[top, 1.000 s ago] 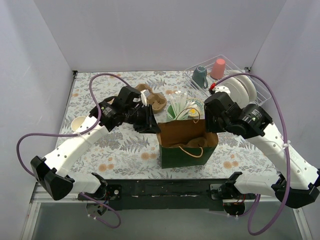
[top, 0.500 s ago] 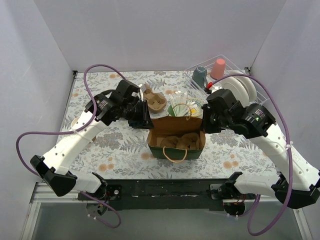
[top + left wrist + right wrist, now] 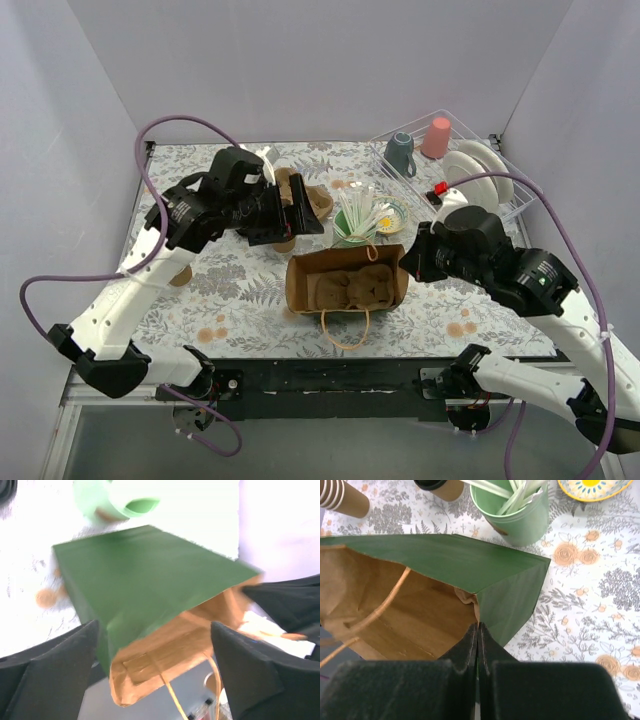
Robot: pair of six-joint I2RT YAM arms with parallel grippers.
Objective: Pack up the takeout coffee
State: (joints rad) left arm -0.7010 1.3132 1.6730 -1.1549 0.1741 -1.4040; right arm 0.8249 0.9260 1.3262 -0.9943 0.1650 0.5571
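Right wrist view: right claw (image 3: 478, 630) pinches the bag (image 3: 485, 565) by its rim, likely to hold its mouth open; left claw (image 3: 154, 630) gapes.

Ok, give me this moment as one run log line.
left pincer: open, holding nothing | right pincer: shut on rim of paper bag | lidded brown cup: on table, outside bag
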